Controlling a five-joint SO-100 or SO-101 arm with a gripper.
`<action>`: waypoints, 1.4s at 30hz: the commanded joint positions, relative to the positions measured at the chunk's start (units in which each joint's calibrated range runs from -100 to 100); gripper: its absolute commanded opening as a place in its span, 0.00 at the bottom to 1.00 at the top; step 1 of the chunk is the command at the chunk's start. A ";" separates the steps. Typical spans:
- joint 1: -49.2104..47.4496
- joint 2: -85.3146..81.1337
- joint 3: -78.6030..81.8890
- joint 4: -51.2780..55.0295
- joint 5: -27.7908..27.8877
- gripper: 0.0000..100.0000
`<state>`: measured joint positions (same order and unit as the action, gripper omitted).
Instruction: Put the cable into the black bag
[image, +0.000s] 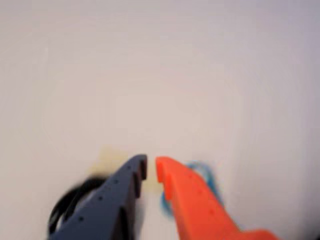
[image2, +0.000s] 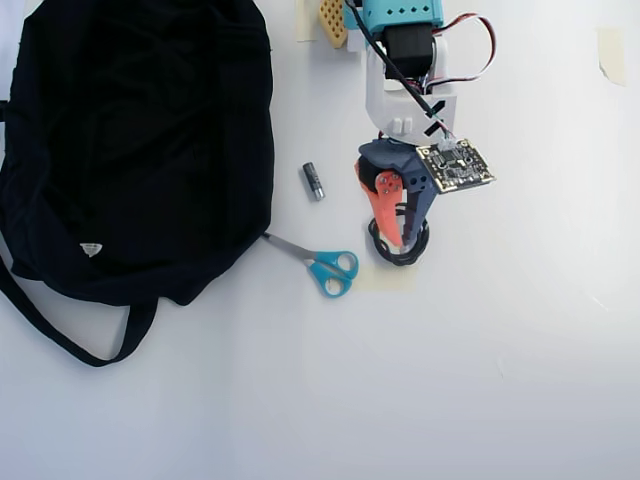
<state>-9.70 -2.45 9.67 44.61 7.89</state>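
Overhead view: gripper (image2: 402, 240) over coiled cable (image2: 400, 256); jaws seemingly nearly closed.

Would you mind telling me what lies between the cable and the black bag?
In the overhead view, the scissors lie between the cable and the black bag; a small battery-like cylinder sits farther up.

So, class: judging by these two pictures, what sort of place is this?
Probably a hobby or lab tabletop for robot practice: a plain white table, a small arm with an exposed circuit board, and everyday items laid out, namely scissors, cable, black bag.
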 joint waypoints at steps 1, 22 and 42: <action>-1.37 -1.37 -1.13 7.41 0.40 0.02; -5.71 0.46 4.62 13.96 0.40 0.03; -5.04 16.39 -11.83 17.32 7.00 0.23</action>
<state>-14.99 12.99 4.01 59.73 12.97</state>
